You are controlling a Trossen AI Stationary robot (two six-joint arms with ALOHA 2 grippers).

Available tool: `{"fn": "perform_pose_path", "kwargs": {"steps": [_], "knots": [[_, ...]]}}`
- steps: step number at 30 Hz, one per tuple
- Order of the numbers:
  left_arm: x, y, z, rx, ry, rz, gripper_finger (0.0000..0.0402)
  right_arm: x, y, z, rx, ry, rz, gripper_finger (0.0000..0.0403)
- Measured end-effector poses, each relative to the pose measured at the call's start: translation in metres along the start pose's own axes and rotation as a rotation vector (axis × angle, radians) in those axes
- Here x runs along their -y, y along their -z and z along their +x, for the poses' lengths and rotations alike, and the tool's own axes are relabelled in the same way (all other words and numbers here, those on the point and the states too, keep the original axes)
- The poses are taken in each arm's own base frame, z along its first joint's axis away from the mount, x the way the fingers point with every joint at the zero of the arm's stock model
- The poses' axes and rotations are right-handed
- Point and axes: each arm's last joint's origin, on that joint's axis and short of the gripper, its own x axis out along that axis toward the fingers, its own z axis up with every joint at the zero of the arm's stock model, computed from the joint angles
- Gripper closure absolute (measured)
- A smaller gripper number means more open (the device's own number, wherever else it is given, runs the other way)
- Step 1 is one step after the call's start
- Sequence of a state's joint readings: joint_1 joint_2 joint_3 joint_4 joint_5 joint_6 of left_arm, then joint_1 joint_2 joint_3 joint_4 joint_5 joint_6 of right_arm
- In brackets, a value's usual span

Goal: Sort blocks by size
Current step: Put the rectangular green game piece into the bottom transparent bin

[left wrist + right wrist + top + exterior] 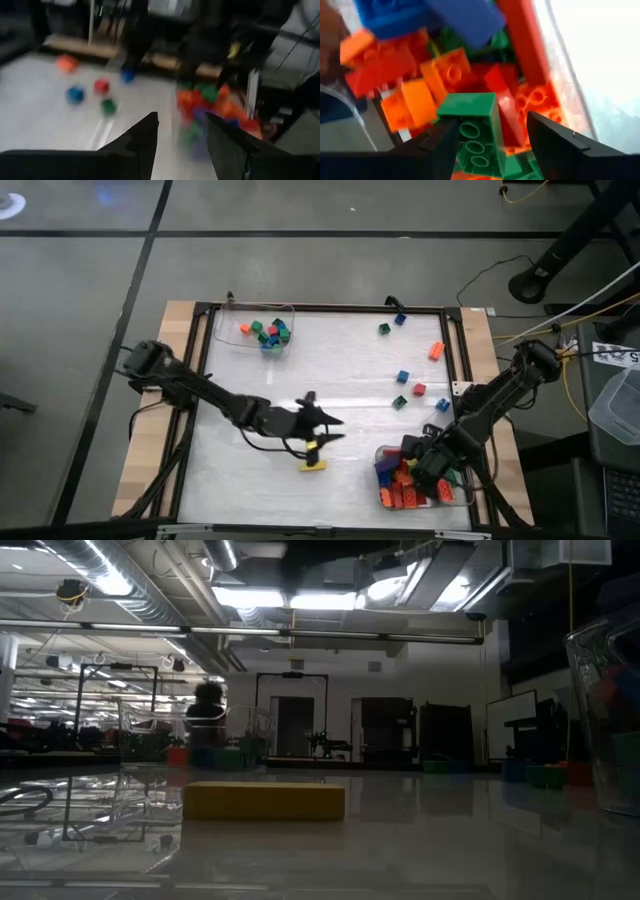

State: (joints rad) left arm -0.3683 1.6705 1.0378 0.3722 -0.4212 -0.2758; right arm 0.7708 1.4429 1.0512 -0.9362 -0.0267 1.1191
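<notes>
1. Near edge, right side: clear tray [470, 502] packed with long blocks [405, 490], mostly red and orange, some blue, purple, green.
2. Right gripper [428, 465] sits over that tray. In the right wrist view its fingers [555, 145] are spread, with a long green block [475, 132] between them, lying on the pile; can't tell if the fingers touch it.
3. Near edge, middle: one long yellow block [313, 465] flat on the white table [340, 370], alone. In the low view it is the closest thing [264, 801].
4. Left gripper [312, 438] hangs well above and behind the yellow block. In the left wrist view its fingers [145, 142] stand apart, nothing between them.
5. Mid table, right side: loose small blocks, well apart: green [399, 402], red [418, 389], blue [402, 377], another blue [442, 406] by the table frame.
6. Farther right: orange block [436, 350], then green [383, 328] and blue [400, 319] near the far edge.
7. Far left corner: second clear tray [288, 313] holding small cubes [268, 333], green, red, blue, orange.
</notes>
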Motion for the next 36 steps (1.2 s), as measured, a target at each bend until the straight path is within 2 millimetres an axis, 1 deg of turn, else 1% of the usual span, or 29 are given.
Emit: {"fn": "perform_pose_path", "kwargs": {"steps": [4, 6, 10, 13, 15, 17, 21, 25, 27, 30, 36], "knots": [[0.006, 0.017, 0.024, 0.122, 0.031, 0.042, 0.0257, 0.004, -0.01, -0.002, 0.008, 0.001, 0.037, 0.0175], [0.007, 0.023, 0.03, 0.135, 0.033, 0.043, 0.0257, 0.004, -0.01, -0.003, 0.032, 0.013, 0.022, 0.0175], [0.009, 0.034, 0.042, 0.132, 0.032, 0.021, 0.0257, 0.005, -0.013, -0.003, 0.154, 0.063, 0.011, 0.0175], [0.013, 0.037, 0.053, 0.171, 0.04, -0.001, 0.0257, 0.005, -0.018, -0.004, 0.215, 0.07, 0.023, 0.0175], [0.016, 0.039, 0.063, 0.195, 0.041, 0.015, 0.0257, 0.005, -0.023, -0.005, 0.237, 0.049, 0.039, 0.0175], [0.019, 0.04, 0.075, 0.199, 0.03, 0.052, 0.0257, 0.004, -0.027, -0.005, 0.255, 0.024, 0.052, 0.0175], [0.021, 0.041, 0.103, 0.214, 0.004, 0.125, 0.0257, 0.0, -0.028, -0.006, 0.259, -0.023, 0.038, 0.0175], [0.022, 0.044, 0.125, 0.21, -0.019, 0.192, 0.0257, -0.004, -0.029, -0.007, 0.272, -0.06, 0.032, 0.0175], [0.023, 0.041, 0.132, 0.188, -0.023, 0.21, 0.0257, -0.005, -0.03, -0.008, 0.283, -0.079, 0.033, 0.0175], [0.023, 0.037, 0.135, 0.147, -0.004, 0.192, 0.0257, -0.005, -0.03, -0.009, 0.292, -0.08, 0.032, 0.0175], [0.024, 0.039, 0.136, 0.111, 0.017, 0.177, 0.0257, -0.004, -0.031, -0.009, 0.309, -0.071, 0.034, 0.0175]]}}
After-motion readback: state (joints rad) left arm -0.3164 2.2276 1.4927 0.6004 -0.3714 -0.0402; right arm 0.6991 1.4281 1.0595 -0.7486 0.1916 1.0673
